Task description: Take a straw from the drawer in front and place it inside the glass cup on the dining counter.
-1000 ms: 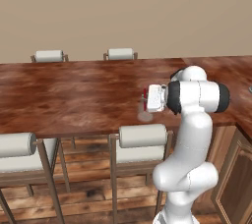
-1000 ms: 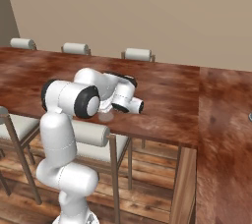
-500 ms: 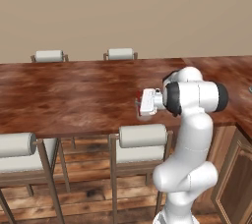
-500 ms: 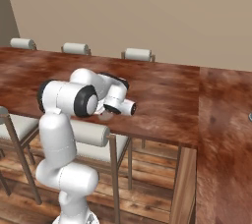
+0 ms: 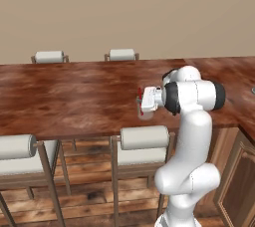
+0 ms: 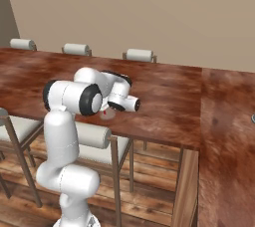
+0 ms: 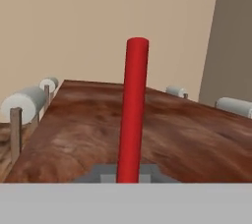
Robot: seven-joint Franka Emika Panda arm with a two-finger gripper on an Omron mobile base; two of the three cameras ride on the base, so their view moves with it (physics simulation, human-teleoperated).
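My pincer [image 5: 141, 102] is clamped tight on the straw [image 7: 132, 115], which rises from between my fingertips in the hand view as a red rod standing close to upright. In the left base view the hand is turned sideways over the near part of the dining counter [image 5: 74, 96], and a thin upright red line shows just at its front; in the right base view a speck of red shows under the hand [image 6: 106, 113].

Going from the big things down: the dining counter spreads wide and glossy beneath me, stools [image 5: 142, 144] with pale backs standing along both its long sides. My arm reaches over the near edge above one of those stools. The glass cup [image 5: 144, 112] sits on the counter directly below my hand, faint and greyish, partly hidden by the hand; in the right base view I read it as the pale patch just under the pincer [image 6: 108, 114], though it is hard to make out.

As I judge it, the fetching is done: the straw is out of the drawer and in my grip, and I am at the cup. What remains is the finish. The straw stands roughly upright now, so I would need to line its lower end over the cup's mouth, lower it in and let go. Whether the end is already over the rim I cannot tell.
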